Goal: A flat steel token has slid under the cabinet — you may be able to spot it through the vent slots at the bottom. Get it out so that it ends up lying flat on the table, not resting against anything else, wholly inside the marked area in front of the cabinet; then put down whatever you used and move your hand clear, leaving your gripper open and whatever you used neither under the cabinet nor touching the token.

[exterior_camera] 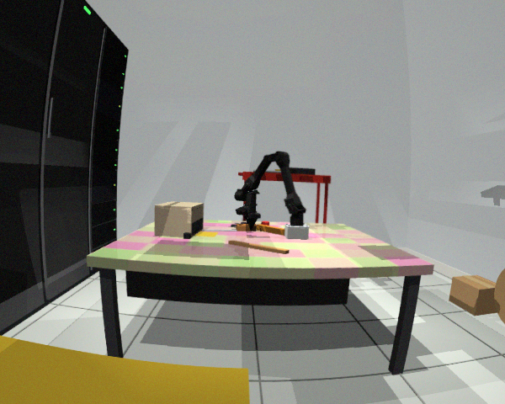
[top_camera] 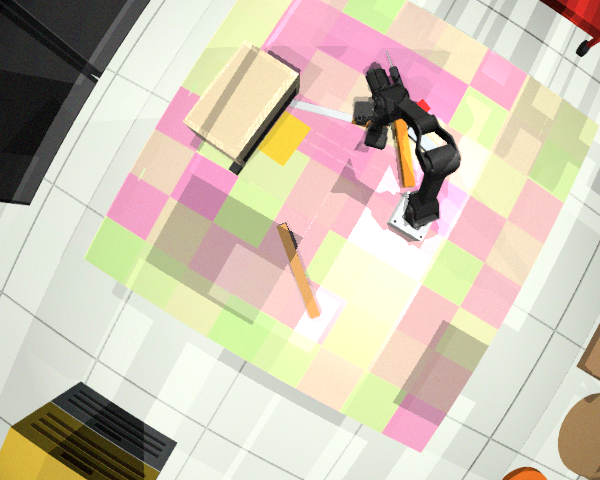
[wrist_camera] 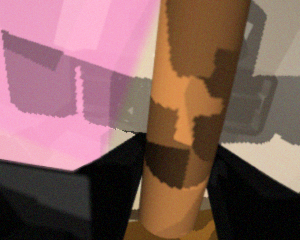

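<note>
The beige cabinet stands at the table's back left, with the yellow marked area on the table in front of it. I cannot see the steel token in any view. My gripper points down at the table to the right of the marked area. It is shut on an orange stick near one end. The stick is the handle of a grey-white bar and runs straight away between the fingers in the wrist view.
The grey-white bar lies between the cabinet front and my gripper. A second orange stick lies nearer the table's front. A small red thing sits behind the arm. The arm's base stands right of centre on the checkered table.
</note>
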You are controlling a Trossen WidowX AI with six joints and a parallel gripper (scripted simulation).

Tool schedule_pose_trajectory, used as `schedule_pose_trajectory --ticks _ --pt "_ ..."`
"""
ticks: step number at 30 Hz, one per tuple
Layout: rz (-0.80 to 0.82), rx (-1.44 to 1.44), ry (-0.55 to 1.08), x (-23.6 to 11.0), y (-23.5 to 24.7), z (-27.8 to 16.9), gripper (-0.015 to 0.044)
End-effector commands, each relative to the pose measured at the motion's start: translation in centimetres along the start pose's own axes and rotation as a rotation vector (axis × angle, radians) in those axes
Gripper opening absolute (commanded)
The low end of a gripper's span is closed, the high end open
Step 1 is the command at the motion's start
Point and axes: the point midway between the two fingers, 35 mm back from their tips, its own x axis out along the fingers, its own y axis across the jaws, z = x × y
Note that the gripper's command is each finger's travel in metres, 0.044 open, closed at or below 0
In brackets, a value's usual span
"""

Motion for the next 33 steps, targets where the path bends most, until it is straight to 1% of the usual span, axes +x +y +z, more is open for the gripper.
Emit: schedule_pose_trajectory --ticks 1,33 --pt "-0.002 0.006 -0.002 0.0 0.0 1.0 0.0000" --pt "-0.002 0.012 -0.006 -0.1 -0.2 6.0 0.0000"
